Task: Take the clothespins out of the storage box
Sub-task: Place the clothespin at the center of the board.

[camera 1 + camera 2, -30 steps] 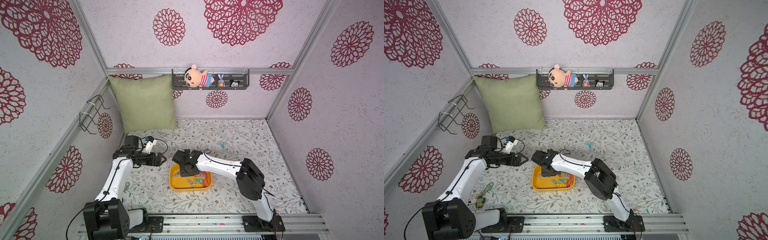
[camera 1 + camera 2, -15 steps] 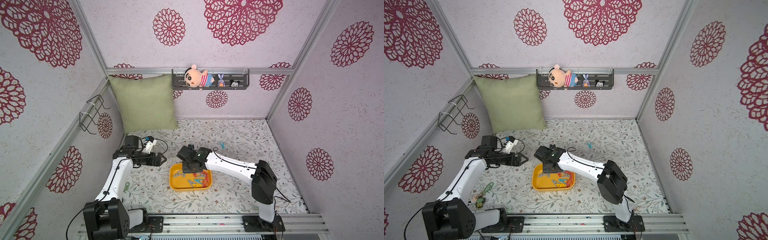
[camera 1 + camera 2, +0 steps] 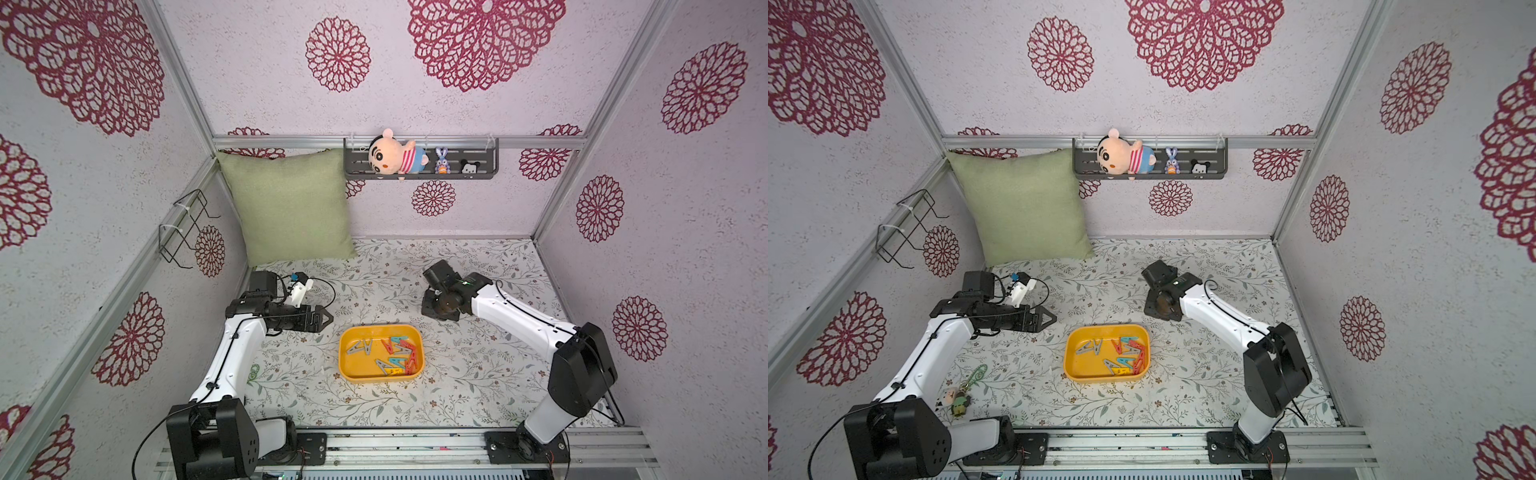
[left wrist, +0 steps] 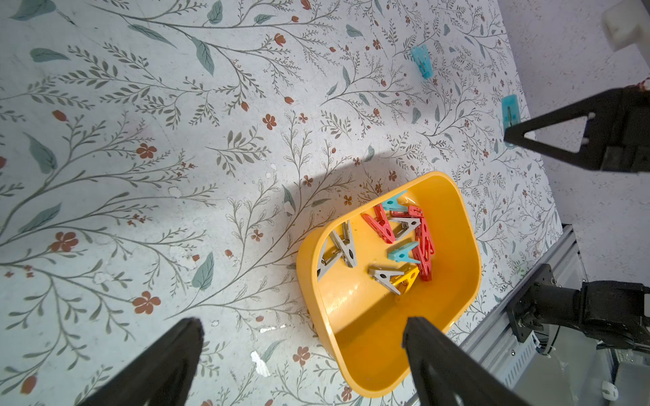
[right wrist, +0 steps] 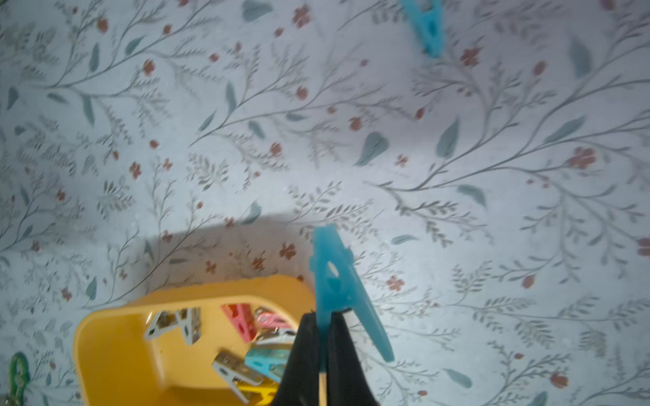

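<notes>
Teal-blue plastic clothespin [image 5: 337, 281] is gripped by right end effector [image 5: 325, 318] beyond the shallow yellow storage box [image 5: 116, 351]; release onto the desk [image 5: 492, 211] is likely needed next. Left end effector [image 4: 302, 327] is held open.

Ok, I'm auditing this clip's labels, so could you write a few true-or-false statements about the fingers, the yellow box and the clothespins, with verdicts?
1. The right fingers are shut on a blue clothespin. True.
2. The yellow box is empty. False: several clothespins lie in it.
3. The left fingers are open and hold nothing. True.
4. No clothespin lies outside the box. False: a loose blue clothespin lies on the table.
</notes>
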Controlling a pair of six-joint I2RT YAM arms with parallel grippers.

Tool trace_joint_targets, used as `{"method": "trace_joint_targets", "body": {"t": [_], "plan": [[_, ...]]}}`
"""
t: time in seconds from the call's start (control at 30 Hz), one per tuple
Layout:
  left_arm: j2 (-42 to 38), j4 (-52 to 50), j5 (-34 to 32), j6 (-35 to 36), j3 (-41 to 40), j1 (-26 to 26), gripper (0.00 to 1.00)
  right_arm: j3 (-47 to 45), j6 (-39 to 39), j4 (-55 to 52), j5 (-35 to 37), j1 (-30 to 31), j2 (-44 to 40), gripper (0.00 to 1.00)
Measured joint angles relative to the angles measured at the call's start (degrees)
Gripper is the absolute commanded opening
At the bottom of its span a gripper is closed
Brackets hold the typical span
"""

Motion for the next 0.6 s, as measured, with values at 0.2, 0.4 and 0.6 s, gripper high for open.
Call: {"method": "trace_joint_targets", "body": {"t": [0.2, 0.4, 0.6], "plan": [[0.00, 0.00, -0.02, 0.00, 0.00, 0.00, 0.97, 0.09, -6.82, 1.64, -0.76, -11.10, 4.83, 0.00], [0.00, 0.00, -0.17, 0.00, 0.00, 0.00, 0.97, 6.38, -11.91, 2.78, -1.60, -16.50, 15.78, 0.00], [0.00, 0.00, -0.22, 0.00, 0.00, 0.00, 0.97, 16.83, -15.47, 1.46, -1.95, -17.59, 25.14, 0.00]]}}
